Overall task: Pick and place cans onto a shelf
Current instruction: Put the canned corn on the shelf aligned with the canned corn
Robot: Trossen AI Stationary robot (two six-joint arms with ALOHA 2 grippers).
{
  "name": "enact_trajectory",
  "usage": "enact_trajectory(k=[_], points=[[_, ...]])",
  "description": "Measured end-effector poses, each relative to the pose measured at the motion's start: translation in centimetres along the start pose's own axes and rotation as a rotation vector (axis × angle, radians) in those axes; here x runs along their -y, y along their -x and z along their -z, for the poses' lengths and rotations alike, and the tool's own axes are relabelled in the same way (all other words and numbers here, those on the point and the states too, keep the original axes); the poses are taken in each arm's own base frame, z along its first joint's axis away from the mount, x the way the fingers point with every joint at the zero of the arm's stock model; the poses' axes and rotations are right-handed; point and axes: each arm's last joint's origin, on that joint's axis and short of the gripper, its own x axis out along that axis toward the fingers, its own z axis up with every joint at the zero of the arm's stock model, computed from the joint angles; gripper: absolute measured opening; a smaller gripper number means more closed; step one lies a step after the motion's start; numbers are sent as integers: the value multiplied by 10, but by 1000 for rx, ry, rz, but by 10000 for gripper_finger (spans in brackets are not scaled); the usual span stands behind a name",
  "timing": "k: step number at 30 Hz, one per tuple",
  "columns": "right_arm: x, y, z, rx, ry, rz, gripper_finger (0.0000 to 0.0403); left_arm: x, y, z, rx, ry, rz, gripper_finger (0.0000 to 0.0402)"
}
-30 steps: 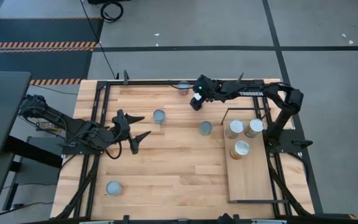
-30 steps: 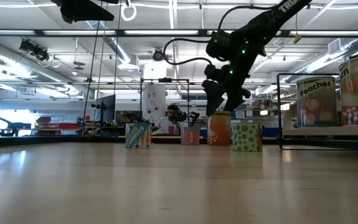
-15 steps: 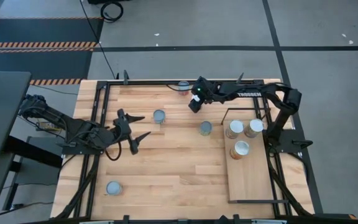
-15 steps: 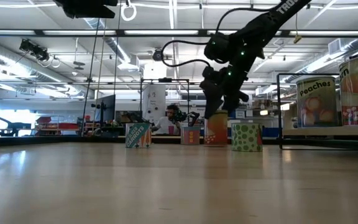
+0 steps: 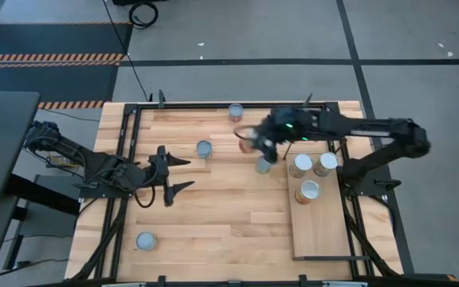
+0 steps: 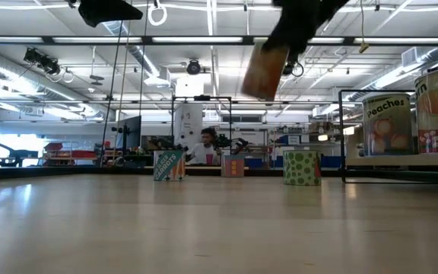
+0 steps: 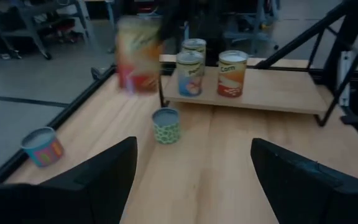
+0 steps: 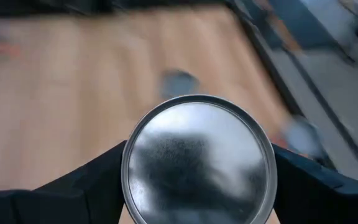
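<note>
My right gripper [image 5: 255, 143] is shut on an orange-labelled can [image 6: 263, 68], high above the tabletop and left of the shelf [image 5: 321, 231]. The can's silvery top fills the right wrist view [image 8: 197, 163]. The pale shelf board bears three cans [image 5: 307, 191] standing at its far end. A green-patterned can [image 5: 263, 165] stands on the table just below the held can. More cans stand at the far edge [image 5: 236, 112], mid-table [image 5: 204, 148] and near left [image 5: 145, 241]. My left gripper [image 5: 178, 173] is open and empty at the table's left. My right gripper pinches the orange can by its side wall, just under the top rim [image 8: 132, 180], one finger [image 8: 92, 180] on each side. The fingers come from above and run down along the can. The can hangs tilted, lifted clear of the table.
A black frame rail [image 5: 213, 104] runs along the table's far and side edges. The shelf's black wire frame [image 5: 292, 151] rises at its far end. Bare tabletop lies in the middle and near part of the table [image 5: 221, 215].
My right gripper has lifted the orange can off the table near the far edge. It has carried it up and toward the near edge and the shelf. The can stood upright then; it now hangs tilted and clear of the table.
</note>
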Motion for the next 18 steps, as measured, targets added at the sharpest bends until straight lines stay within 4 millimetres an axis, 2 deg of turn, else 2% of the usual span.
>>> enact_trajectory(k=[5,9,13,18], points=[[-35,63,1,98,-6,-245,318,0,0,0,-2,21,11,318],[-40,106,22,24,-90,-266,318,0,0,0,-2,71,12,318],[-42,131,43,-94,-179,-295,318,1,0,0,-8,87,39,318],[-43,154,62,-212,-230,-405,318,2,0,-2,3,118,53,318]])
